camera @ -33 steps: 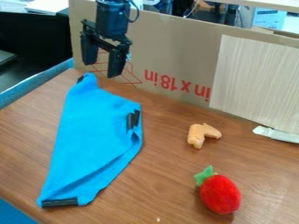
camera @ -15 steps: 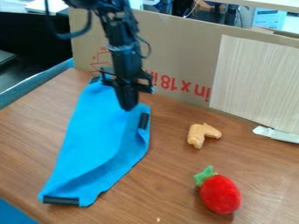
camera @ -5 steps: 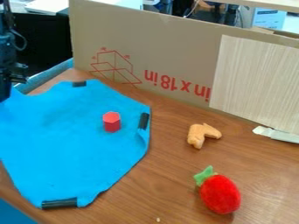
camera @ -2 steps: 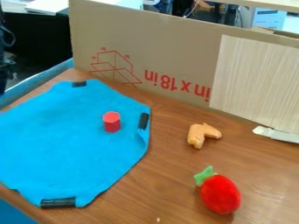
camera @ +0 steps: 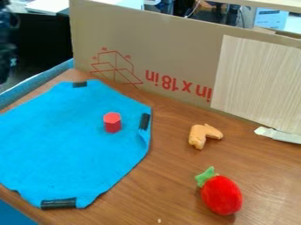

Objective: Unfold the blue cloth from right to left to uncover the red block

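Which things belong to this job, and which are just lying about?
Likely in the job:
blue cloth, spread open
red block, on the cloth
robot arm, upper left

Just lying about:
orange toy piece
red plush with green top
cardboard behind

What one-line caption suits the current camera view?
Blue cloth spread on a wooden table, red hexagonal block on top, orange piece and red plush fruit alongside.

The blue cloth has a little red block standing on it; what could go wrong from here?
If the blue cloth were tugged, the red block standing on it might slide or tip over. The cloth's right side is rumpled beside a black strip, so something passing there could perhaps snag. The toy strawberry lies on its rounded side on the table, so a bump might roll it.
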Controlling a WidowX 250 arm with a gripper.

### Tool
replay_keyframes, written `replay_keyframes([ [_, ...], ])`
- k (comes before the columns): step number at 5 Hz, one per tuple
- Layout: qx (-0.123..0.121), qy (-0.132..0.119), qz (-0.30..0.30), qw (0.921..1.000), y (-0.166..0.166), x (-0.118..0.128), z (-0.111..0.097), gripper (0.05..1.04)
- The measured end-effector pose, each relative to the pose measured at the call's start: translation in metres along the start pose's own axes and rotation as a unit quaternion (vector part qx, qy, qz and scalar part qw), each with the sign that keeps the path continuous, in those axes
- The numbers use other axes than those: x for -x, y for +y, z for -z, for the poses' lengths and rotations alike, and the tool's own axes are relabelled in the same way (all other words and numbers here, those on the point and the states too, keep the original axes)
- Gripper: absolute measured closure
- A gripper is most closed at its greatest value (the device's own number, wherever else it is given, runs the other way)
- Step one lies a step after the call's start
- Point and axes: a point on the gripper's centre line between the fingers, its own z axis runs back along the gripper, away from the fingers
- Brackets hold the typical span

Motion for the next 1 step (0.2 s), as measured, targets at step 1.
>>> replay_keyframes([
  [1, -0.015, -0.033, 0.124, 0.9916, -0.0492, -0.0041, -0.0483, 0.083],
])
